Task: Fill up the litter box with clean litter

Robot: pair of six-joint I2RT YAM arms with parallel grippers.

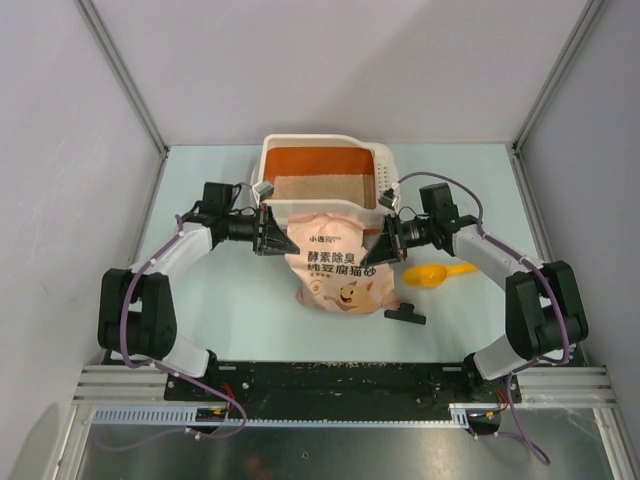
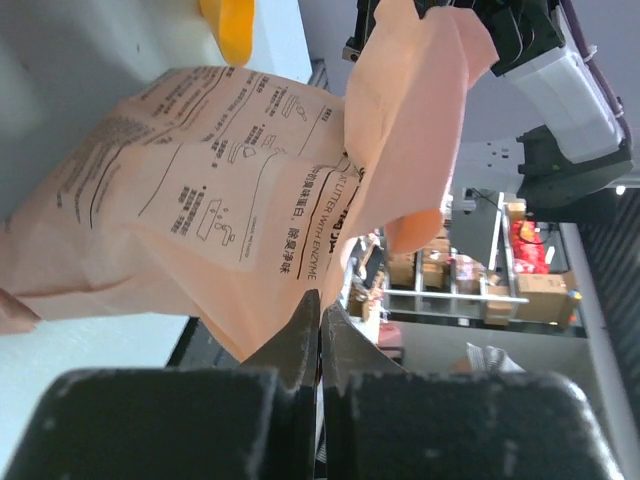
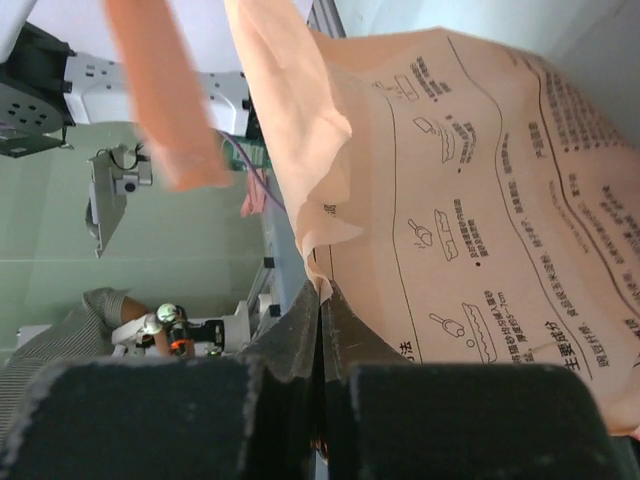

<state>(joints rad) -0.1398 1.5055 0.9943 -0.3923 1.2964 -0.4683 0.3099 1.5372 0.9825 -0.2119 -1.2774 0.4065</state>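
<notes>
Holding the pink bag (image 1: 340, 272) by its two upper corners, the arms stretch it between them just in front of the litter box (image 1: 372, 150). The box sits at the far middle of the worktop (image 1: 200, 300). The left fingers (image 2: 300, 340) are pressed together with a fold of the bag's edge pinched between them. The right fingers (image 3: 340, 325) nip the opposite edge the same way. Some clean litter (image 1: 320, 188) already lies as a pale beige layer in the near part of the box, with orange-brown plastic bare beyond it. By my reading the fill is only partly done and opening the bag's top is the step in hand.

The bag's top edge looks loose and floppy in both wrist views, though the mouth itself is not clearly shown. To pour well, both corners should rise together and level. They should stay apart so the opening does not collapse, and the mouth should pass over the near rim before the bag is tipped. A slow tilt seems wise. Each hold is a thin pinch on slick film, and a sudden shift of granules could pull a corner free or spill short of the box.

An orange scoop (image 1: 440, 273) and a small black part (image 1: 405, 315) lie near the bag's lower right. The bag should stay off them.
</notes>
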